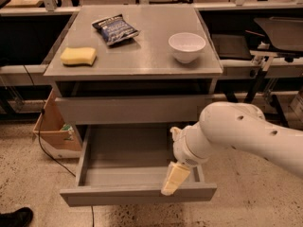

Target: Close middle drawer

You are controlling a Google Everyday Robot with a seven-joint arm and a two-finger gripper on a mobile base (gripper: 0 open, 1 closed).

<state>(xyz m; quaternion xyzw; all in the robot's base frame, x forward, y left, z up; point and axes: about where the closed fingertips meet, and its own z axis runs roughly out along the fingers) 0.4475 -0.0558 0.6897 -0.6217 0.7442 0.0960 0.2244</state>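
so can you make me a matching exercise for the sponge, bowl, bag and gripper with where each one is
Things:
1. sponge
2. bowl
3. bag
4. gripper

Places:
a. right side of the cabinet top
b. at the front panel of the open middle drawer, towards its right end
c. left edge of the top
d. rear of the top, left of centre

Pairs: 1-c, 2-a, 3-d, 4-b

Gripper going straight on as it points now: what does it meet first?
Likely the middle drawer, at its front panel: the gripper points down at its top edge, right of centre. Depth unclear; it may already touch.
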